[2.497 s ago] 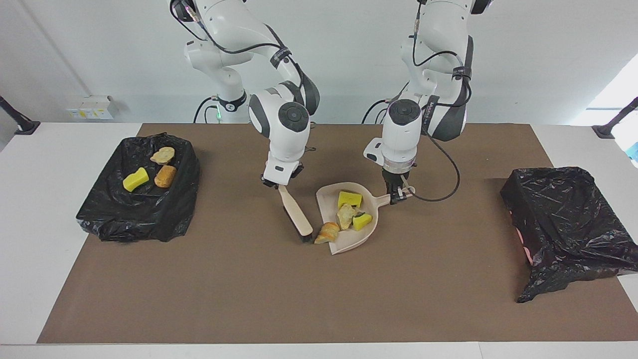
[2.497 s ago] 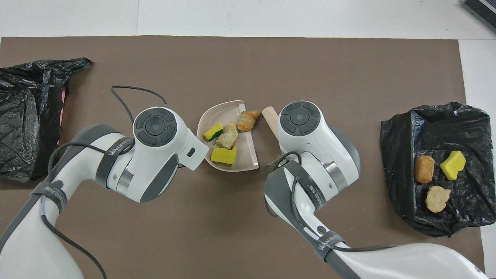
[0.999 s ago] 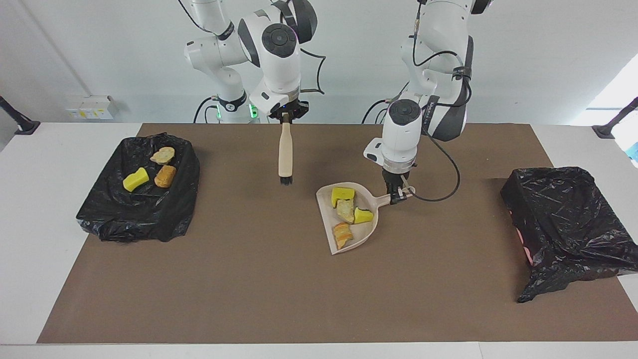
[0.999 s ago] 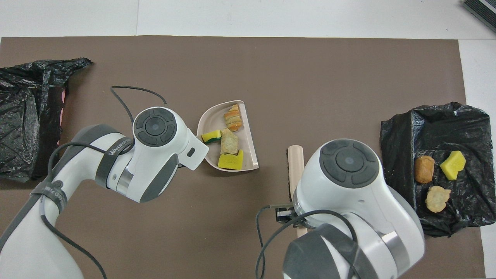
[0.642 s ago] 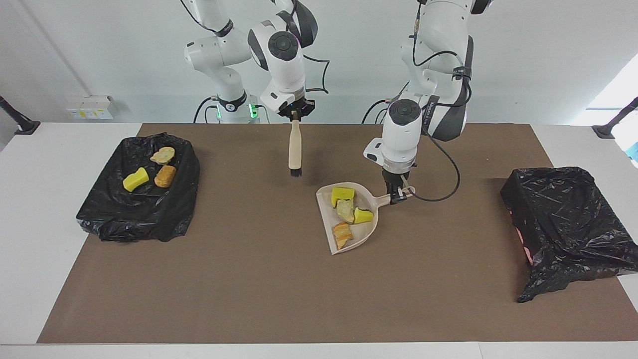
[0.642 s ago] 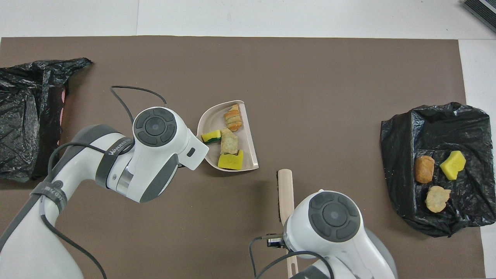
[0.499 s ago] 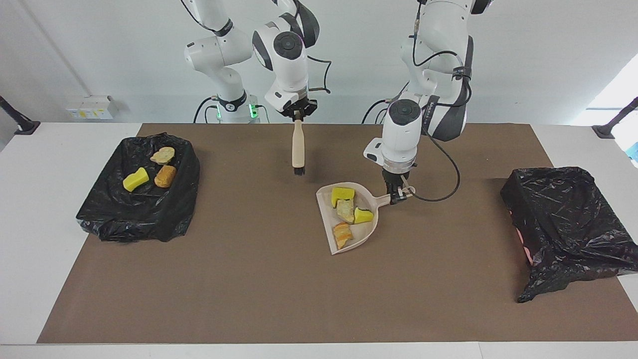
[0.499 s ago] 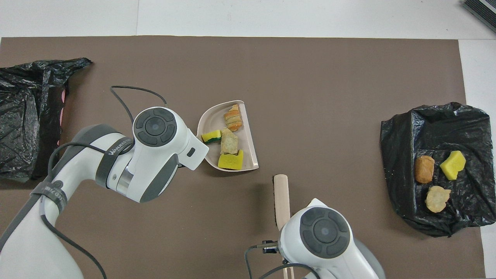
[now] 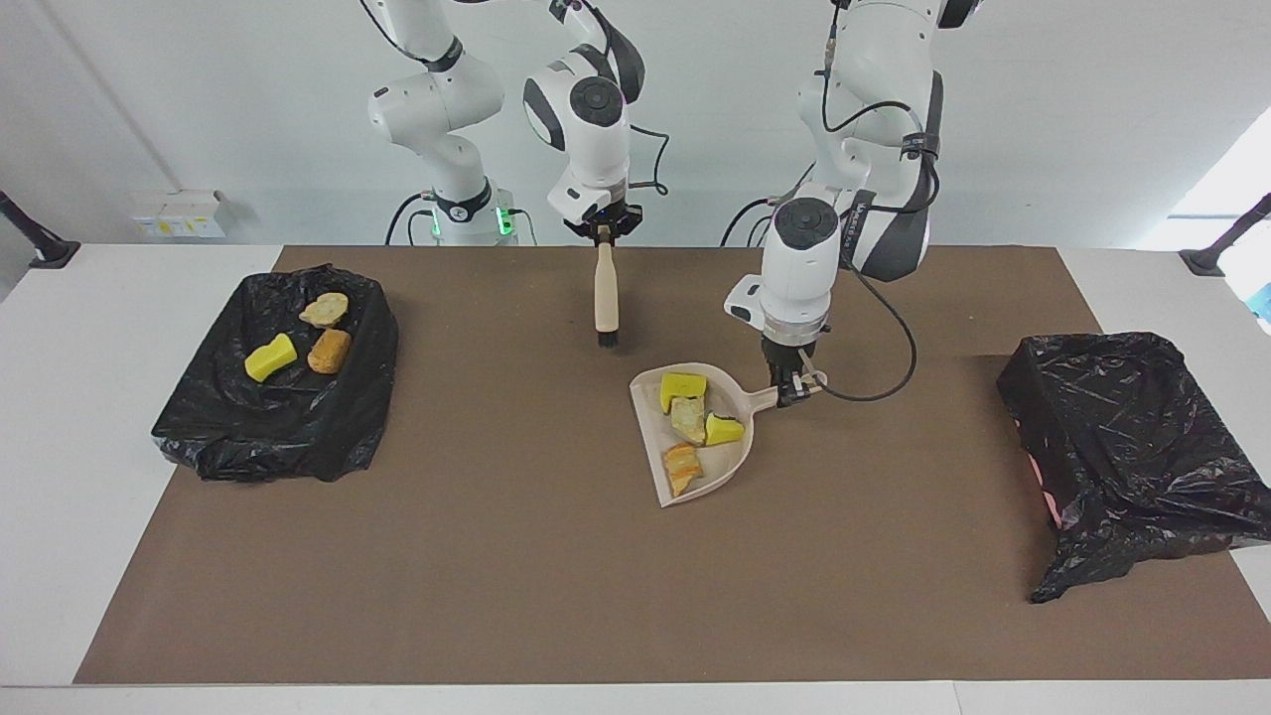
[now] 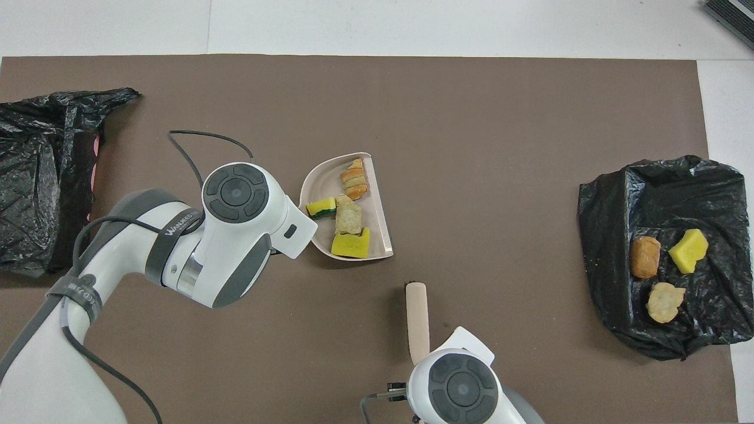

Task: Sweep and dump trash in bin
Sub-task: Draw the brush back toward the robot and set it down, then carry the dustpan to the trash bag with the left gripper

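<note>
At frame centre, the left claw (image 9: 791, 392) grips the dustpan (image 9: 655, 467) holding four scraps (image 9: 692, 418). The right claw (image 9: 603, 230), upper centre, grips the hanging brush (image 9: 605, 303). Three more scraps (image 9: 298, 342) lie in the bin (image 9: 218, 422) at frame left.

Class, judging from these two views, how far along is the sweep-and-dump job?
Done: four scraps lie in the dustpan; three scraps sit on one bin bag. In hand: left end effector grips the dustpan handle; right end effector holds the brush aloft. Left: dumping the dustpan.
</note>
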Robot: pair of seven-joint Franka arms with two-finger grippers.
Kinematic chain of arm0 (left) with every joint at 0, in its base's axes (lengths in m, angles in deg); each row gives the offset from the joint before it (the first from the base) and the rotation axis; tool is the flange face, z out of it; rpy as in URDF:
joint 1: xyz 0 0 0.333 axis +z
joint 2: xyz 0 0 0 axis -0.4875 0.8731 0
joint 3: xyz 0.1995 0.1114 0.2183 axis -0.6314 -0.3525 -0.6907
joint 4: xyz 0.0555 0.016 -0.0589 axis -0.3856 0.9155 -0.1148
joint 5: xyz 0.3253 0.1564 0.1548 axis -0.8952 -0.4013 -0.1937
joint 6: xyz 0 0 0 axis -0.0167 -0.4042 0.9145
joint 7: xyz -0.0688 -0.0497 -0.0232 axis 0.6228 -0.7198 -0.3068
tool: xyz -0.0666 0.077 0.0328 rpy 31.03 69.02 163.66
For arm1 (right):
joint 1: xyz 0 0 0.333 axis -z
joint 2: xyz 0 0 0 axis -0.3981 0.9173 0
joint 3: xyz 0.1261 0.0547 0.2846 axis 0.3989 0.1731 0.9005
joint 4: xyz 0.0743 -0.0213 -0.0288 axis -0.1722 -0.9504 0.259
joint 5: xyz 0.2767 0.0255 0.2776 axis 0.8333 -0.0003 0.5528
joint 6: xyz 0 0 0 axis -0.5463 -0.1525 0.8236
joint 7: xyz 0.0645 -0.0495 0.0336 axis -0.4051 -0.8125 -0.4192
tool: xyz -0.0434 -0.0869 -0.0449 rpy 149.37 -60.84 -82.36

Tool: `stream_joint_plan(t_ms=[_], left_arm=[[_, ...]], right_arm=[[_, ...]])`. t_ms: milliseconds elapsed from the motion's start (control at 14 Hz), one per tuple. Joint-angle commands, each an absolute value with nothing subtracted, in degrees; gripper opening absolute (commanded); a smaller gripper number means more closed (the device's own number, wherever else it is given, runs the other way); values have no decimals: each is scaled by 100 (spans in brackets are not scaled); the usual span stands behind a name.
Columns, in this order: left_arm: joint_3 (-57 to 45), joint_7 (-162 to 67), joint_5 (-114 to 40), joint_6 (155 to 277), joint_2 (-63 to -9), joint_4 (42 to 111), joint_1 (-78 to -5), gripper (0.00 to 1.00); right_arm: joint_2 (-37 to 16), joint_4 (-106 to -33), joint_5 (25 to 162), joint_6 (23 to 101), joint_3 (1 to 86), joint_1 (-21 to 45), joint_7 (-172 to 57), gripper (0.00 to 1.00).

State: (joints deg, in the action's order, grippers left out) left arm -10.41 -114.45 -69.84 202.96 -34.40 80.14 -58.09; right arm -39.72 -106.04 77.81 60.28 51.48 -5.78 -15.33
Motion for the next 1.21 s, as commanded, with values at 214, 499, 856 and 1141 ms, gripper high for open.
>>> stream_joint_plan(t_ms=[214,499,856,1141], left_arm=[[-1037,-11546,-7040,20422,-3629,8268,-5730,0],[-1045,-11564,-7040,20422,-3629,8268,-5730,0],[-1045,-11599,-7040,20414,-3621,8259,-5643,0],[-1037,-11757,-7014,20396,-3507,8049,-5441,0]], right_arm=[[-4002,-11025,7919,6755,5150,-949,-1250,0],[-3686,-11069,7841,7177,5150,-1231,-996,0],[-3650,-11157,7822,7169,5141,-1231,-987,0],[-3510,-11166,7822,7344,5141,-1187,-969,0]])
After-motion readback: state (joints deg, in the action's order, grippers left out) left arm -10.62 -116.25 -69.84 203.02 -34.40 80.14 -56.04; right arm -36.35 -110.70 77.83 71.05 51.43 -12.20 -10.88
